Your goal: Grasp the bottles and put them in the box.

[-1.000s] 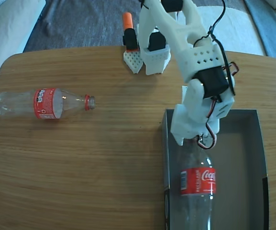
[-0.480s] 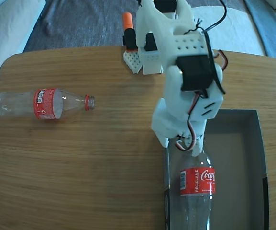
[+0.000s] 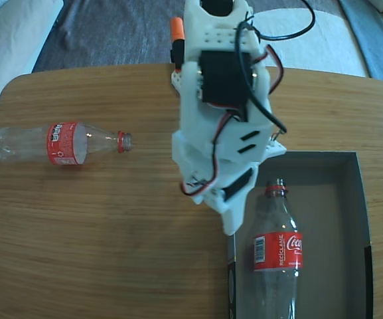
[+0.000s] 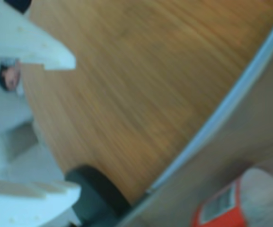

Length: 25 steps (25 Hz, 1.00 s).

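A rounded wooden table (image 3: 111, 252) with fine grain fills the fixed view, grey carpet beyond. Nearest, one clear Coca-Cola bottle (image 3: 277, 256) lies lengthwise inside the low-walled dark box (image 3: 362, 199), neck pointing away. The white printed gripper (image 4: 56, 123) hangs above bare wood beside the box wall, fingers spread and empty. Farther left, the second bottle (image 3: 62, 143) lies on its side, unboxed.

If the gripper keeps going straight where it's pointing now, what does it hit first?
Probably bare table: in the wrist view the open gripper frames only wood, with the box wall off to the side. Depth is unclear.
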{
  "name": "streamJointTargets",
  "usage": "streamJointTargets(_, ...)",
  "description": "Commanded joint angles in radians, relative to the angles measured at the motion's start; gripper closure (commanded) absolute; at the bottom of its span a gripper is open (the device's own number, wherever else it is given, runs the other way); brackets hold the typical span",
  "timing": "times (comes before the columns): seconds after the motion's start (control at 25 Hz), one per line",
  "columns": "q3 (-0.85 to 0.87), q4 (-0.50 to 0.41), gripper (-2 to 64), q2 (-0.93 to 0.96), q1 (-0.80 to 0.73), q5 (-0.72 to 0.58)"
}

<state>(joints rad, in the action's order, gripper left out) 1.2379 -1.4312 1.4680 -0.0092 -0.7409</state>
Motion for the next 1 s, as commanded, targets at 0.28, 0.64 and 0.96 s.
streamJointTargets(0.28, -0.061, -0.077, 33.5, 0.032, 0.152, 0.267)
streamJointTargets(0.64, 0.118, -0.114, 33.5, 0.262, 0.21, 0.267)
streamJointTargets(0.96, 0.354, -0.133, 32.7, 0.466, 0.261, 0.264)
